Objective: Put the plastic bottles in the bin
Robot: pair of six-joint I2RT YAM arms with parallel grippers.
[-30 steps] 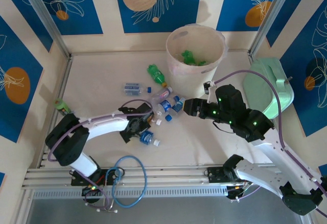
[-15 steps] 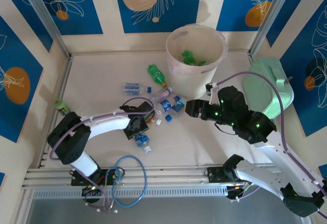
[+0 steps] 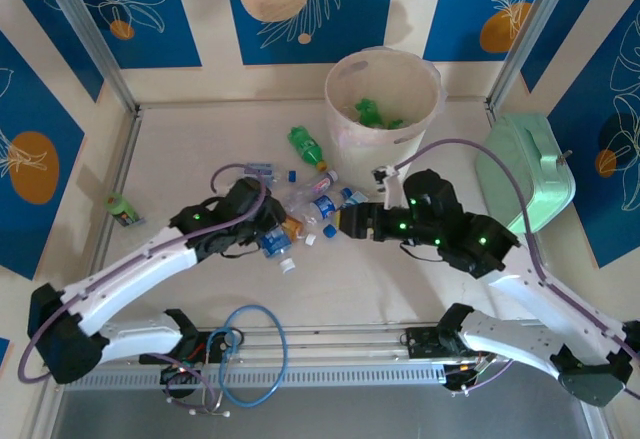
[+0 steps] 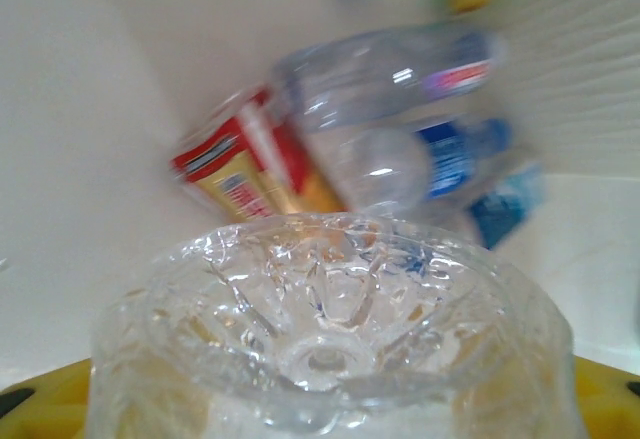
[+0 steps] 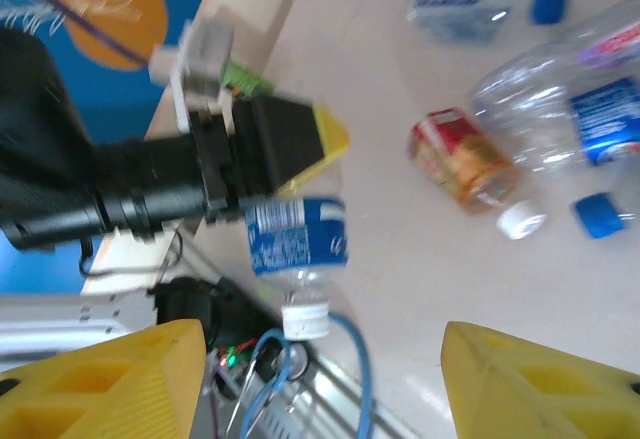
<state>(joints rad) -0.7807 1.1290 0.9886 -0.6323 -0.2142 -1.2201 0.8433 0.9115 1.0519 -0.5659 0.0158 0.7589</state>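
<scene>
Clear plastic with a blue label: the held bottle (image 5: 296, 239) is clamped in the left gripper (image 3: 264, 233), its white cap hanging down, and it seems lifted off the table (image 3: 200, 159). We judge that the hold is only near the bottom end, so the thin wall may buckle and the held bottle may slip out on the way. The bin (image 3: 368, 164) stands at the far side, right beside the pile of bottles, with some green bottles (image 3: 368, 111) inside. The right gripper (image 3: 343, 221) hovers with its jaws wide and nothing between them, near the pile of bottles (image 5: 560, 89). Its arm lies between the left gripper and the bin, so the two arms could strike. The bin is tall, so a low carry could hit its wall and push it
</scene>
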